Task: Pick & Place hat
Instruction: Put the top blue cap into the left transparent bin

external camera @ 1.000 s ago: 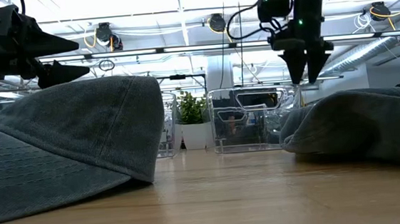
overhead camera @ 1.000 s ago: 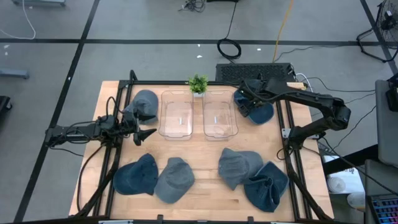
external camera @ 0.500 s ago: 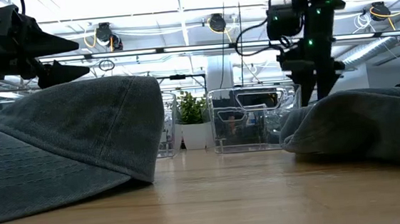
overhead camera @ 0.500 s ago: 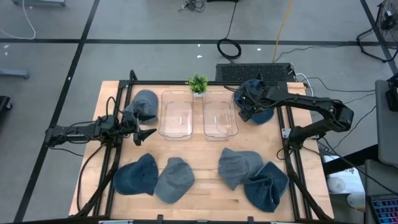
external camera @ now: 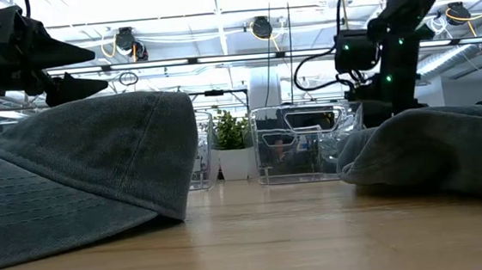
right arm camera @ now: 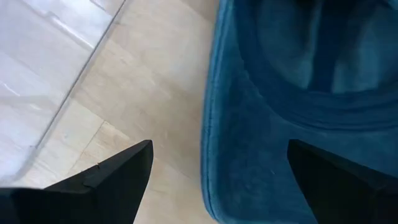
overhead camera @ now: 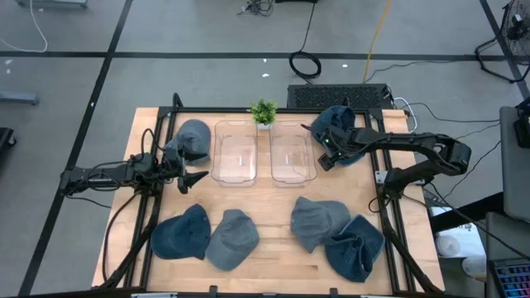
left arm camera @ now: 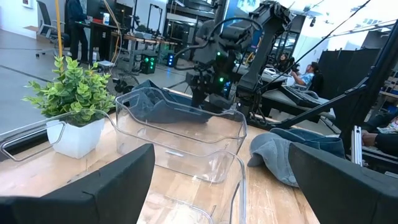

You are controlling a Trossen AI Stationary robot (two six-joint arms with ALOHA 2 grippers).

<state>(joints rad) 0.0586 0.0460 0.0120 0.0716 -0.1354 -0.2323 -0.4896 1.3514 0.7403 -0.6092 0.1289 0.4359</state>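
Right gripper (right arm camera: 211,180) wide open, straddling the dark blue denim cap's (overhead camera: 341,136) brim edge; lower squarely, then pinch the brim firmly.

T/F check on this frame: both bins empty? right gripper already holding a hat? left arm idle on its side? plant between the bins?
1. Both clear bins are empty. True.
2. The right gripper is shut on a hat. False: its jaws are open, low over the edge of the dark blue hat beside the right bin.
3. The left gripper hovers open at the table's left side. True.
4. The small plant sits inside the left bin. False: it stands behind the gap between the bins.
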